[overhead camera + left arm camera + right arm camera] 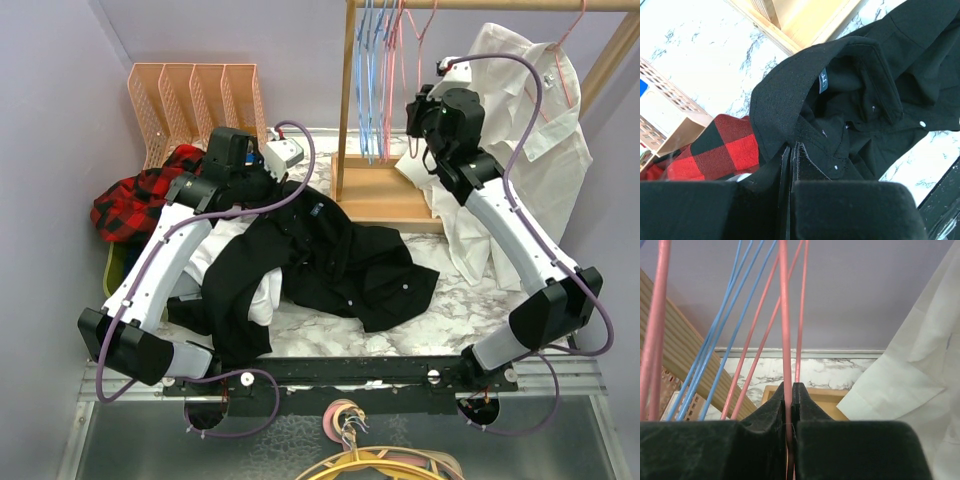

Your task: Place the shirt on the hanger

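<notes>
The black shirt (345,262) lies crumpled on the marble table, with its collar and pale buttons in the left wrist view (850,85). My left gripper (283,180) is over the shirt's upper left part. Its jaws (791,150) are shut on a fold of black cloth just below the collar. The pink-red wire hanger (398,60) hangs from the wooden rail. My right gripper (418,125) is raised beside it and is shut (791,390) on one of its pink wires (785,315).
Blue wire hangers (372,80) hang just left of the pink one. A white shirt (520,150) hangs at the right on another pink hanger. The rack's wooden base (385,195) stands behind the shirt. A red-and-black plaid garment (140,195) and a peach file organiser (195,100) are at the left.
</notes>
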